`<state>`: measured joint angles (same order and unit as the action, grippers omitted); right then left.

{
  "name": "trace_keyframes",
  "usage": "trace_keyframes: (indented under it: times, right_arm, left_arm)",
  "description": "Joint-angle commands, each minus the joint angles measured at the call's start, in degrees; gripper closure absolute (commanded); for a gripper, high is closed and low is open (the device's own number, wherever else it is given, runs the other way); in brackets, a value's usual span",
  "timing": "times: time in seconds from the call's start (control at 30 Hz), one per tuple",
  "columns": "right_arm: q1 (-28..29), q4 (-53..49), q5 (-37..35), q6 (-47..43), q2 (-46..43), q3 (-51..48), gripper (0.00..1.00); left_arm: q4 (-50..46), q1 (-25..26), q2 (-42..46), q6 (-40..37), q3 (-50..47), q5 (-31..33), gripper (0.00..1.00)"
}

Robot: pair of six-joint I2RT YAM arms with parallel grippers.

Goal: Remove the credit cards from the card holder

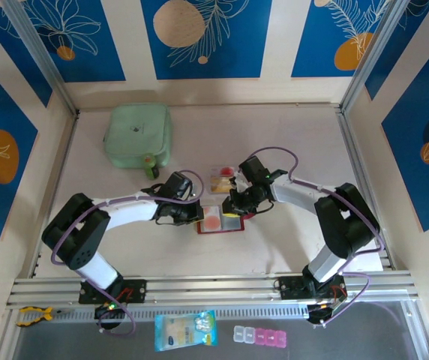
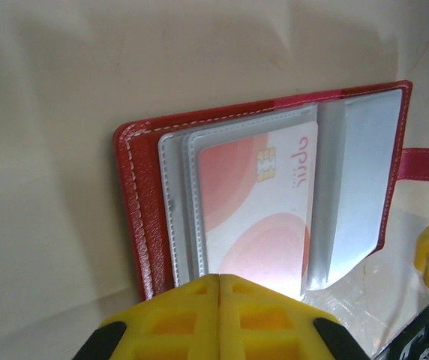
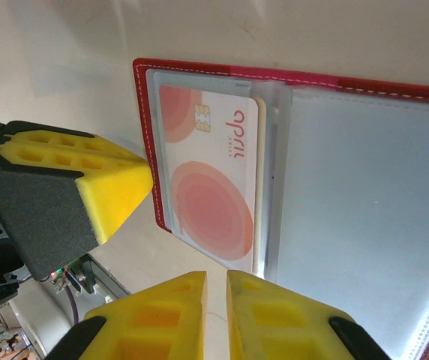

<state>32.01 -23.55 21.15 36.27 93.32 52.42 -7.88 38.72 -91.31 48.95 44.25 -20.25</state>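
Observation:
The red card holder point(image 1: 218, 220) lies open on the table between both grippers. A white credit card with pink circles point(image 2: 256, 202) sits in its left clear pocket point(image 3: 207, 180). The pale edge of another card point(image 3: 258, 225) shows behind it. My left gripper point(image 2: 220, 281) is shut, its tips at the holder's outer edge point(image 3: 145, 112), pinching nothing that I can see. My right gripper point(image 3: 216, 276) hovers at the holder's near edge beside the empty clear pockets point(image 3: 364, 195). Its fingers stand a narrow gap apart with bare table showing between them.
A pale green pouch point(image 1: 138, 135) lies at the back left. A clear plastic box point(image 1: 223, 178) with yellow and red contents sits just behind the holder. On the front ledge lie a blue-and-white packet point(image 1: 186, 330) and pink-and-clear little boxes point(image 1: 259, 336).

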Motion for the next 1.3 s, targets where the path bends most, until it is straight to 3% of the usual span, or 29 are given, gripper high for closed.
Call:
trace_keyframes:
  times: [0.0,1.27]
  right_arm:
    - [0.6,0.0,0.6,0.3,1.0,1.6,0.85]
    - [3.2,2.4,1.0,-0.6,9.3,4.5,0.81]
  left_arm:
    - [-1.3,-0.5,-1.1,-1.5,-0.8,0.6,0.92]
    - [-2.4,-0.6,-1.9,-1.4,-1.3,-0.1,0.91]
